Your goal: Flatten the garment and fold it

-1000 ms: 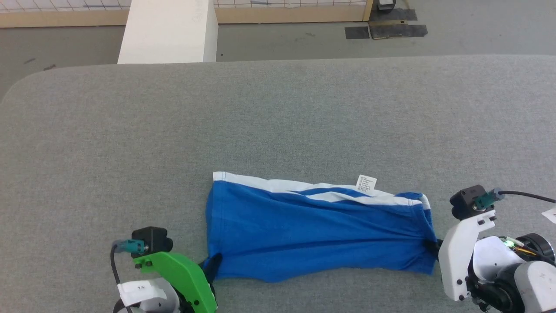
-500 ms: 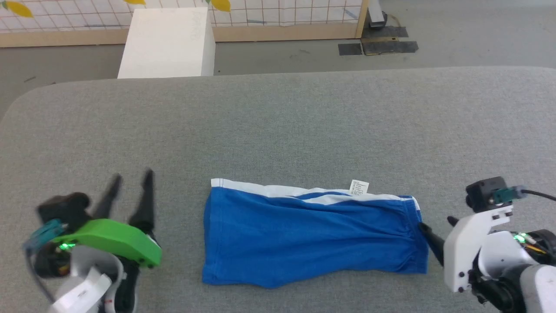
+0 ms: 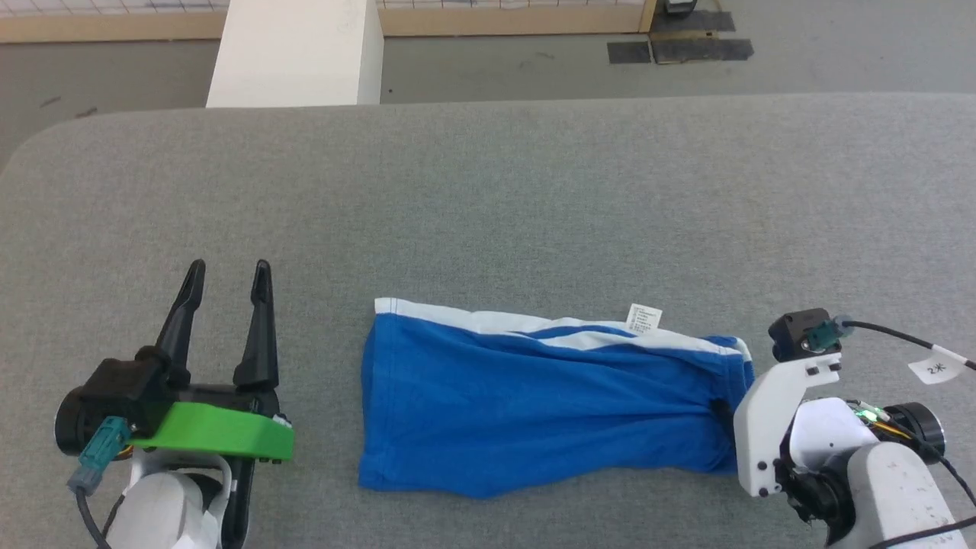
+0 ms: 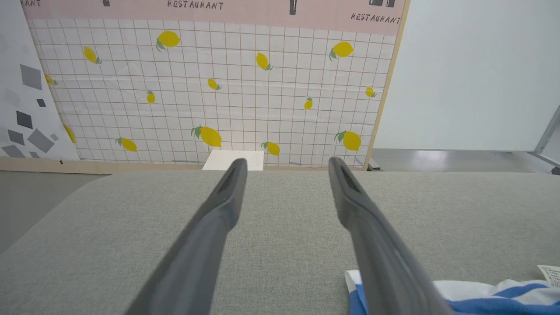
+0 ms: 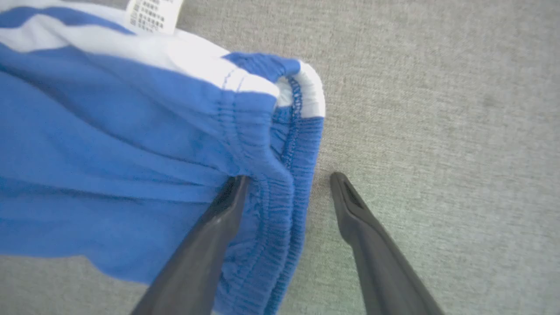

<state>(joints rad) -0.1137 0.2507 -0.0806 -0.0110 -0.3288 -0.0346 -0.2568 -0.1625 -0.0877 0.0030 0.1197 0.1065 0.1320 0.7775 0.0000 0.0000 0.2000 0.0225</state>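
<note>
Nearest the robot, the left gripper (image 3: 229, 267) is seen at the lower left with its two fingers spread wide and nothing between them, set apart from the garment (image 3: 534, 404). The right gripper (image 5: 288, 178) is likewise open. In its wrist view one finger lies over the gathered waistband and the other over the bare table top (image 3: 488, 191) just past the edge, so the edge is straddled but not pinched. Whether the inner finger actually touches the cloth cannot be told.

The garment is laid between the two grippers as a long blue strip. It is mostly flat, with soft creases near the waistband and the white trim along its far edge partly doubled over. A small white tag (image 3: 644, 319) sticks out from that far edge.

Flattening is judged nearly done and folding already begun. For the next move a firm pinch on one end would be needed, both layers caught, so that it can be carried over the other end.

Beyond the table a white block (image 3: 293, 53) is seen.
</note>
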